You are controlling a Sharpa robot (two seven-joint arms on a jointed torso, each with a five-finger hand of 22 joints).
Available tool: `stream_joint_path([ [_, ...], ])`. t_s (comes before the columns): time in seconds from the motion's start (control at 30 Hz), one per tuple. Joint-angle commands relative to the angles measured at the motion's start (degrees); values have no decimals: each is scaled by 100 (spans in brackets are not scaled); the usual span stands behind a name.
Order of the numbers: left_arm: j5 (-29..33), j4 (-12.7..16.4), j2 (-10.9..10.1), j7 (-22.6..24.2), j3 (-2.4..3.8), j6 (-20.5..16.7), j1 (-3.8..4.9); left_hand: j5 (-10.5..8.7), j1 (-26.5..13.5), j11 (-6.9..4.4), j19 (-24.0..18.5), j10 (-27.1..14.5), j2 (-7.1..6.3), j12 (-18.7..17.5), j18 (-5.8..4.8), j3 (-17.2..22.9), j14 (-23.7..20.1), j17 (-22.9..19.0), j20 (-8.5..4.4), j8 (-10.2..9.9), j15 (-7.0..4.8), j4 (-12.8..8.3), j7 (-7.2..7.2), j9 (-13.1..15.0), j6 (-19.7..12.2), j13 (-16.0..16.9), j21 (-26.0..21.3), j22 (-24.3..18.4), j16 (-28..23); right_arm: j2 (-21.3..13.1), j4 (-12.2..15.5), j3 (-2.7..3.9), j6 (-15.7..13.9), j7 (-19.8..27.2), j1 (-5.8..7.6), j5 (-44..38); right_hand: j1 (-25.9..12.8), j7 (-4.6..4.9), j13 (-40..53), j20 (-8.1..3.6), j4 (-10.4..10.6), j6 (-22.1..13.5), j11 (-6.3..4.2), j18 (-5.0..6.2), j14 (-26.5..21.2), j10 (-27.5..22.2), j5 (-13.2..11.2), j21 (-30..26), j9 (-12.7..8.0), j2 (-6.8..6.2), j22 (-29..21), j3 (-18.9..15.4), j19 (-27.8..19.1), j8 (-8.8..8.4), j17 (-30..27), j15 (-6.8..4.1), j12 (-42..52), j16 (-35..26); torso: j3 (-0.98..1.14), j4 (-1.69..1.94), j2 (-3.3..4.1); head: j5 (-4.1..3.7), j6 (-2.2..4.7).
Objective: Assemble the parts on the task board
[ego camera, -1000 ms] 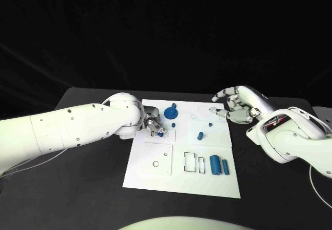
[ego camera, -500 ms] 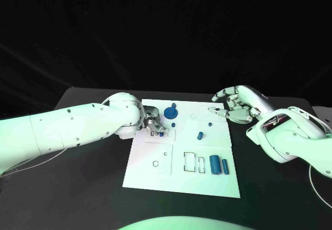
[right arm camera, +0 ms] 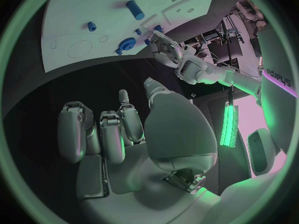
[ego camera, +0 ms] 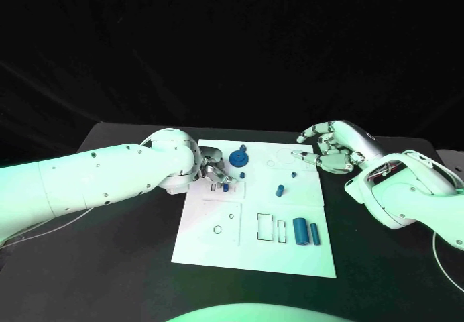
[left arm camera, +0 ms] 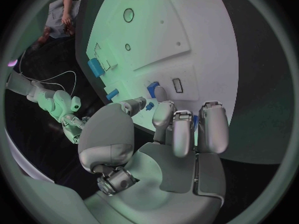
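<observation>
The white task board (ego camera: 253, 249) lies mid-table. My left hand (ego camera: 214, 172) is low over its far left part. Thumb and fingertip are above a small blue part (ego camera: 225, 188) standing on the board beside an empty slot (ego camera: 212, 188). The left wrist view shows this part (left arm camera: 152, 89) beyond the fingertips of the left hand (left arm camera: 171, 134), next to the slot (left arm camera: 177, 85). My right hand (ego camera: 330, 151) hovers at the board's far right corner, fingers loosely bent and apart, holding nothing. It appears as the right hand (right arm camera: 118, 134) in its own wrist view.
A blue gear (ego camera: 239, 159) and a small peg (ego camera: 242, 175) stand just beyond the left hand. Another small blue piece (ego camera: 279, 190) sits mid-board. Two blue cylinders (ego camera: 301, 230) lie near the board's right edge by rectangular slots (ego camera: 264, 226). Black table surrounds the board.
</observation>
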Motion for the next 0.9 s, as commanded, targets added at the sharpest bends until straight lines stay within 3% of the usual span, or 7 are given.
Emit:
stream_joint_path([
  [0.03,111,74,-33,33,78,-154,40,2,133,17,-48,-124,-3,-138,-45,-74,593,1464,21,-45,-6,-8,27,-12,-83,-170,-69,-105,-5,-15,-6,0,-16,2,-5,-46,-56,-2,369,-19,7,-51,-12,101,575,-33,-36,-33,-9,-23,694,-29,-28,40,1426,-22,-18,-13,-2,0,5,-27,5],
  [0.17,148,33,-57,26,146,-92,163,1,211,39,-84,-218,-38,-250,-32,-160,576,1410,35,-72,9,1,51,-19,-139,-314,-108,-170,-35,-21,-17,0,-12,-7,-6,-46,-56,-2,369,-19,7,-51,-12,101,575,-33,-36,-33,-9,-23,694,-29,-28,40,1426,-22,-18,-13,-2,-22,5,-36,17],
  [0.27,224,-87,-62,26,173,-15,298,-1,357,103,-141,-510,-98,-628,-14,-354,561,1359,74,-205,57,62,127,-73,-315,-796,-172,-269,-66,-26,-23,0,-8,-15,-6,-46,-70,-3,375,-19,6,-51,-12,98,577,-26,-40,-22,-8,-21,702,-35,-21,43,1432,-22,-12,-10,6,-22,3,-42,26],
  [0.33,323,-198,-48,39,183,14,400,1,592,232,-164,-523,-137,-639,-11,-518,561,1357,148,-635,154,77,295,-293,-733,-817,-202,-307,-67,-27,-28,0,-5,-18,-6,-46,-70,-3,375,-19,6,-51,-12,98,577,-26,-40,-22,-8,-21,702,-35,-21,43,1432,-22,-12,-10,7,-8,4,-53,35],
  [0.47,452,-457,23,67,193,79,576,4,843,318,-135,-477,-99,-556,-16,-720,568,1378,246,-893,242,109,383,-527,-702,-751,-179,-254,-54,-20,-43,0,3,-24,-8,-46,-70,-3,375,-19,6,-51,-12,98,577,-26,-40,-22,-8,-21,702,-35,-21,43,1432,-22,-12,-10,2,10,11,-59,52],
  [0.67,297,-830,181,73,195,296,699,3,869,327,-121,-460,-91,-530,-21,-765,575,1401,258,-923,251,119,392,-560,-688,-723,-165,-226,-41,-7,-59,0,18,-31,-16,-46,-76,-4,378,-19,4,-50,-13,99,577,-24,-38,-23,-8,-21,701,-38,-21,46,1434,-22,-9,-10,0,0,5,-38,54],
  [0.9,126,-1274,380,63,173,532,728,2,871,331,-122,-475,-81,-547,-20,-793,578,1411,263,-940,256,129,396,-579,-683,-751,-166,-228,-35,1,-67,0,33,-41,-26,-46,-80,-5,378,-20,2,-49,-14,99,577,-23,-33,-25,-8,-17,701,-40,-21,49,1431,-23,-9,-11,-5,13,2,-15,69],
])
